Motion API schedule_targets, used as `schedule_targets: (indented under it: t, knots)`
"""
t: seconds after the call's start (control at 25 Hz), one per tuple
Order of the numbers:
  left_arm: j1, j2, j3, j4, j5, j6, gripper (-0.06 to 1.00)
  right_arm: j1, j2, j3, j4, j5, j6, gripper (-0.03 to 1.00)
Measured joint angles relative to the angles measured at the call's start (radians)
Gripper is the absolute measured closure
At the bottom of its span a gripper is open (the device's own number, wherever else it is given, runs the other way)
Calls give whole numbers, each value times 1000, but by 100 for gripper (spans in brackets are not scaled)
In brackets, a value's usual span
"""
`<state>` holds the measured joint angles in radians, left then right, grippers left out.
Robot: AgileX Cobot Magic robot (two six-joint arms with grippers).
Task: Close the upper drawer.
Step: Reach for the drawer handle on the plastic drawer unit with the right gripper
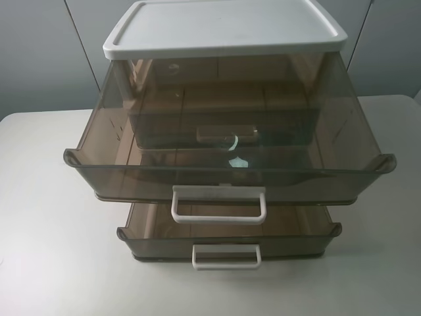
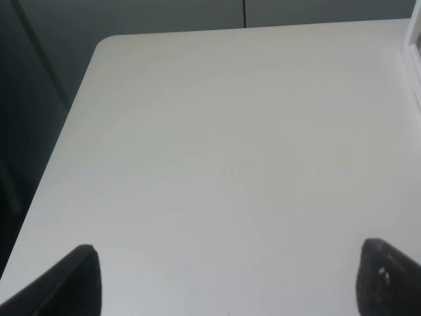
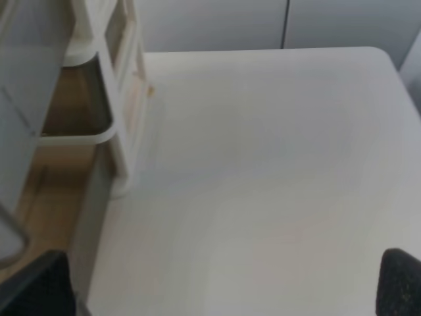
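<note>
Upper drawer (image 1: 131, 176) is pulled well out of the cabinet (image 1: 118, 72). Its front wall overhangs the lower drawer (image 1: 158, 240), which is also partly out. Its wide white loop handle (image 1: 218, 204) faces the camera. The middle drawer (image 1: 289, 131) sits pushed in and shows through the smoky plastic. White lid (image 1: 223, 26) on top, whole unit on a white table (image 1: 46, 230).

Neither arm shows in the high view.

Left gripper (image 2: 230, 283): jaws spread wide, nothing between them, only bare table below. Just a sliver of white cabinet edge (image 2: 416, 52) at the frame border, well apart from the fingertips (image 2: 72, 283).

Right gripper (image 3: 217, 286): jaws also released, empty, over the table. Cabinet side frame (image 3: 125, 99) and smoky drawer walls lie beside one fingertip (image 3: 33, 289), outside the jaw gap. Can't tell which drawer that wall belongs to.
</note>
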<state>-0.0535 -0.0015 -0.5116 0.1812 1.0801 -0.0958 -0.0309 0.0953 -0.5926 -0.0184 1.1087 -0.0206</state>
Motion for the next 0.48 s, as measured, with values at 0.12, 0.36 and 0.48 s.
schedule_targets:
  t: [0.12,0.36,0.48]
  knots:
    - [0,0,0,0,0,0,20,10,130,-64,-54,-13,-9,27]
    - [0,0,0,0,0,0,20,163,424,-216,-146,-132,-41,27]
    - [0,0,0,0,0,0,20,255,574,-308,-149,-152,-75,27]
